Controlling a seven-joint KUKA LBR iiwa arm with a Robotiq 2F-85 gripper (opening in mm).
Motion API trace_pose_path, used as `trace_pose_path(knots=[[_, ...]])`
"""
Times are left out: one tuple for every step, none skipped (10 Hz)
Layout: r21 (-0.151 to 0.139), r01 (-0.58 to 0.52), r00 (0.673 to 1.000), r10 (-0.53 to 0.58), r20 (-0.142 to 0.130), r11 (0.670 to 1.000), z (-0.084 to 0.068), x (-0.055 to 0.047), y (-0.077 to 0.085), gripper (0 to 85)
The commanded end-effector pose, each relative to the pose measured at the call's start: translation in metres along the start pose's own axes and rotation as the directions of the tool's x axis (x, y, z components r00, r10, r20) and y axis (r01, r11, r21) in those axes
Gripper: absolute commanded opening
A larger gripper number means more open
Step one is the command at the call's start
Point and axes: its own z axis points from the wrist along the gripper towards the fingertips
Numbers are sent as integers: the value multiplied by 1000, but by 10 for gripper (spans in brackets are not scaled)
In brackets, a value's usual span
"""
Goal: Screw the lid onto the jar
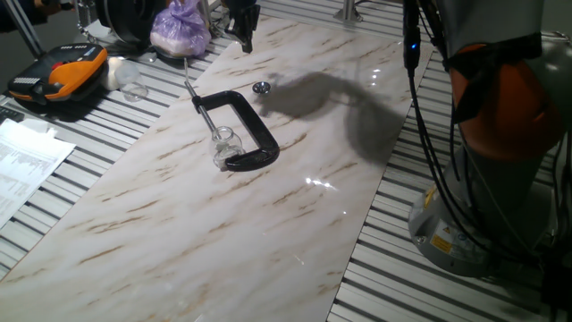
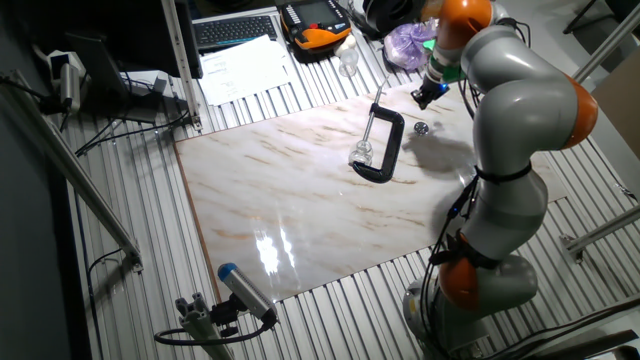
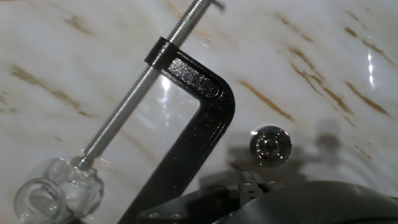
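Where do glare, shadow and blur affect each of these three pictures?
One fixed view: the arm casts a broad dark shadow on the table beside the lid, and small glare spots lie near the clamp. The other fixed view: a bright glare patch sits at the near table edge. Hand view: the jar is soft, and glare streaks the marble.

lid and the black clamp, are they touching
Apart. The hand view shows the lid lying on bare marble to the side of the clamp, with a clear strip of tabletop between them. One fixed view shows the same gap.
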Motion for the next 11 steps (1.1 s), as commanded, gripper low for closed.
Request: trace_pose_path(knots=[[-5,5,1000,-5,3,1000,3,0,-3,0],[-5,16,1000,-16,7,1000,7,-1,-6,0],[-13,31,999,-31,8,999,10,-2,-10,0],[-22,51,999,-51,9,998,12,-4,-17,0],[-22,65,998,-65,14,998,14,-5,-21,0],[-27,80,997,-80,16,996,17,-5,-25,0],[-27,91,996,-91,24,995,20,-4,-26,0],[-28,88,996,-87,30,996,23,-2,-27,0],[-25,82,996,-81,33,996,24,-1,-28,0],[-21,76,997,-75,32,997,26,1,-30,0],[-19,71,997,-71,30,997,27,2,-32,0]])
